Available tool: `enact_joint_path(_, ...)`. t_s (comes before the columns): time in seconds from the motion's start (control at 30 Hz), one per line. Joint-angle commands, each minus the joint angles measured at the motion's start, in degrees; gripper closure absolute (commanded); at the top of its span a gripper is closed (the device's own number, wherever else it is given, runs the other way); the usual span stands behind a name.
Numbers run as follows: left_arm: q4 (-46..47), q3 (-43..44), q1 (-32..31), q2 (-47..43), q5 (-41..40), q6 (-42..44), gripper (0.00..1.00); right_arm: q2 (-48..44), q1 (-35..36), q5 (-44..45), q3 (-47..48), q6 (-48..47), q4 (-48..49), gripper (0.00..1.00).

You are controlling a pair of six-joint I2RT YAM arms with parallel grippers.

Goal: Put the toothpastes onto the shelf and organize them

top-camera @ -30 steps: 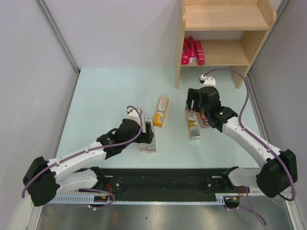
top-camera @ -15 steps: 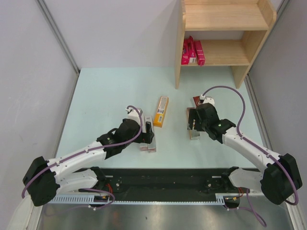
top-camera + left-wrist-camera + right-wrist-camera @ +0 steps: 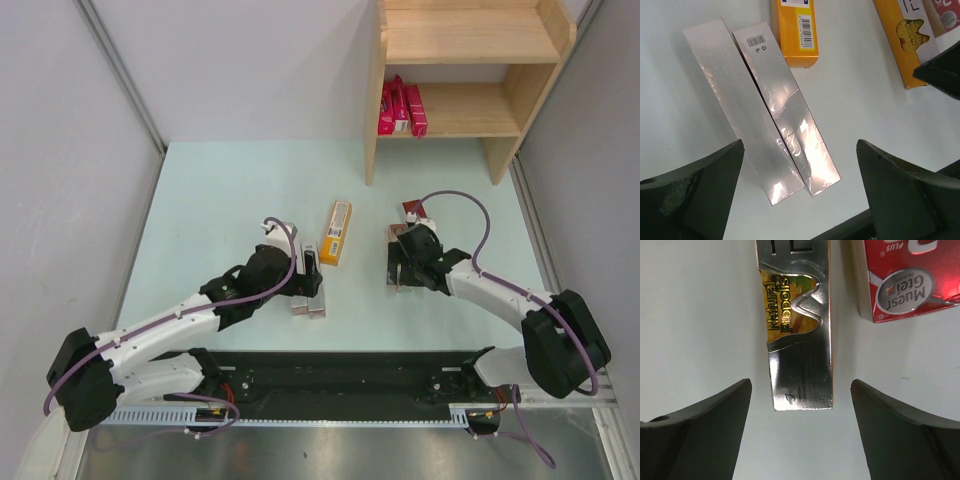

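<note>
Pulled back toward its base, the right fingers [image 3: 700,430] gape wide either side of the gold Natural Propolis carton [image 3: 799,365], whose long axis runs straight ahead between them.

This is a robot lab test cell. Plain pale partition walls [image 3: 250,70] joined by metal seams [image 3: 122,75] close in a mint-green table [image 3: 220,190]. Two white-and-black arms [image 3: 165,325] are bolted to a black rail [image 3: 340,372] at its near edge, and purple cables [image 3: 450,193] loop off them. A small wooden shelf [image 3: 470,35] holding a few cartons [image 3: 400,105] stands at the back like a staged prop.
</note>
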Motion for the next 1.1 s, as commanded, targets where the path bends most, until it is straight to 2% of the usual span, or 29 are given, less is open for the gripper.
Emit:
enact_joint_path(0.0, 0.6, 2.6, -0.3, -1.0, 0.5, 0.9, 0.00, 3.4, 0.5, 0.3, -0.5, 2.1, 3.9, 0.16)
enact_joint_path(0.23, 0.5, 2.5, -0.2, -1.5, 0.5, 0.8, 0.00, 6.5, 0.4, 2.1, -1.4, 3.2, 6.1, 0.22)
enact_joint_path(0.3, 0.7, 2.5, -0.3, -1.6, 0.5, 0.6, 0.00, 6.8, 0.2, 1.9, -1.4, 2.9, 6.9, 0.30)
enact_joint_path(0.47, 0.9, 2.5, -0.3, -1.8, 1.0, 0.4, 0.00, 6.8, -0.5, 1.4, -1.4, 2.7, 7.1, 0.39)
enact_joint_path(0.5, 0.8, 2.6, -0.3, -2.1, 1.1, 0.4, 0.00, 6.9, -0.6, 1.2, -1.4, 2.7, 7.1, 0.46)
enact_joint_path(0.7, 0.7, 2.8, -0.3, -2.7, 1.5, 0.2, 0.00, 5.6, -0.3, 1.1, -1.4, 2.2, 6.9, 0.61)
enact_joint_path(0.9, 1.2, 3.4, -0.2, -2.7, 2.5, 0.2, 0.00, 1.2, 0.5, 1.6, -1.4, 1.3, 6.5, 0.67)
enact_joint_path(0.97, 1.7, 3.6, -0.2, -2.5, 3.9, -0.1, 0.00, -0.5, 1.3, 2.0, -1.4, 0.9, 6.0, 0.71)
enact_joint_path(1.07, 3.7, 4.2, 0.2, -2.4, 8.0, -0.5, 0.00, -4.9, 2.5, 2.9, -1.3, 0.5, 4.9, 0.72)
